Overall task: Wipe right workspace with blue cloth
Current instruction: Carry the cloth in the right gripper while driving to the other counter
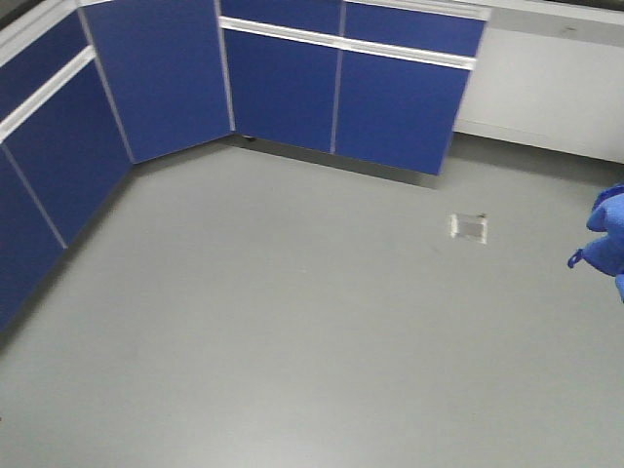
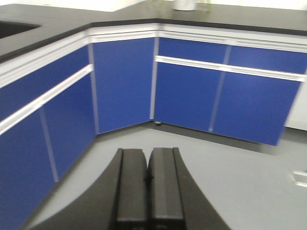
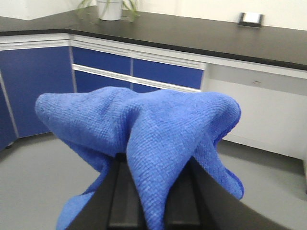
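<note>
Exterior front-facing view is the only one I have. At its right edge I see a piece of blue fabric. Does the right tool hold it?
Observer: Yes. In the right wrist view the small royal-blue woven cloth is pinched in the right tool and drapes over it.
Operator: Is the bench to wipe visible anywhere?
Observer: Yes, a wide matte black benchtop lies ahead of that tool, carrying a small black box with a white face.
Operator: And the left tool?
Observer: The left tool is shut and empty, facing blue cabinet doors.
</note>
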Controlling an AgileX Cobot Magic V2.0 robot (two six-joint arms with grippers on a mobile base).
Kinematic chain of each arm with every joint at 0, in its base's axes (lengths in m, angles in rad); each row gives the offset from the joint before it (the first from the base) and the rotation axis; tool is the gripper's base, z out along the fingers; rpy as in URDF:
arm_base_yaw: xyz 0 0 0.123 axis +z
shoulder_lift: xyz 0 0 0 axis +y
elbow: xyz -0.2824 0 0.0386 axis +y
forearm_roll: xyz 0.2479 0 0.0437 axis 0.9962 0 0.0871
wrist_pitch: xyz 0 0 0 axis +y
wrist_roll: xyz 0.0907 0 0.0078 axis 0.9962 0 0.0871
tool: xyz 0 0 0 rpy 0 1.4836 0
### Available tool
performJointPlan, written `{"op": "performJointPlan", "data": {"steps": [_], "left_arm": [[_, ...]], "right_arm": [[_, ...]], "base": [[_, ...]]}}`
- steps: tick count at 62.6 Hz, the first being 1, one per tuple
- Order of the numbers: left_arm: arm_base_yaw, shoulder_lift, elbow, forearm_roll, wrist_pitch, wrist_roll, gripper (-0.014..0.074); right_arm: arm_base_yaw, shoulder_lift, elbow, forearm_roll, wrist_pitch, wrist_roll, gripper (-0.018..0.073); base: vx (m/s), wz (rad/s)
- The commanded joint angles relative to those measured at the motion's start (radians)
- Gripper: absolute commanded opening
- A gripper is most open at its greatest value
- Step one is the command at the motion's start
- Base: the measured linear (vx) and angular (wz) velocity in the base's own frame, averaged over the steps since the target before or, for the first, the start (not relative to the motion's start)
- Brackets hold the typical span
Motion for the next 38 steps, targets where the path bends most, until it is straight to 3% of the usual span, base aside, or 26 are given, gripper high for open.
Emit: {"op": "performJointPlan", "data": {"steps": [1,38], "left_arm": [[-0.005,-0.016,0.030,0.001,-0.080,-0.008,-0.0006],[-0.005,-0.016,0.030,0.001,-0.080,-0.008,-0.0006]], "right_arm": [[-0.003,0.006,-0.030,-0.010,-0.087,-0.013,-0.0001],[-0.003,0.006,-0.030,-0.010,-0.087,-0.013,-0.0001]], "base": [[-0.11,-0.46],[-0.06,-0.40]]}}
